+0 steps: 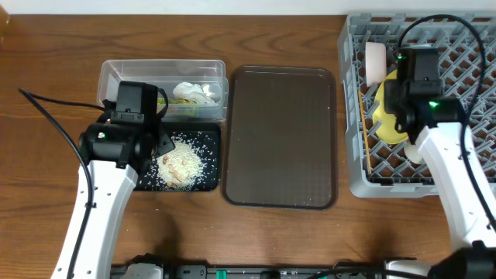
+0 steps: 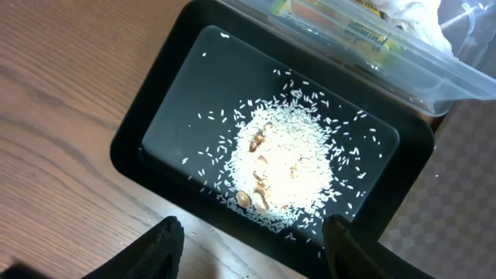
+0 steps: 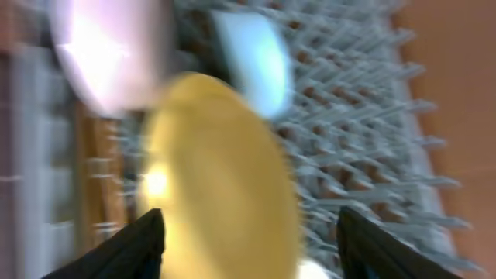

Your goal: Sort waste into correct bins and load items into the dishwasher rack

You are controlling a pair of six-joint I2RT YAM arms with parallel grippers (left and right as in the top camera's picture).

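The yellow plate (image 3: 217, 170) stands on edge in the grey dishwasher rack (image 1: 353, 93). My right gripper (image 3: 252, 248) is open just above it, one finger on each side and both clear of it. A white bowl (image 3: 108, 54) and a light blue bowl (image 3: 248, 58) stand behind the plate. Chopsticks (image 1: 366, 139) lie along the rack's left side. My left gripper (image 2: 256, 248) is open and empty over the near rim of the black tray (image 2: 194, 93), which holds a heap of rice scraps (image 2: 287, 163). The clear tub (image 1: 116, 77) holds white paper scraps (image 1: 194, 93) and a green-yellow wrapper (image 2: 364, 31).
A large dark brown serving tray (image 1: 280, 136) lies between the black tray and the rack. The tub touches the black tray's far side. The right wrist view is blurred by motion. A cable (image 1: 54, 116) trails left of the left arm.
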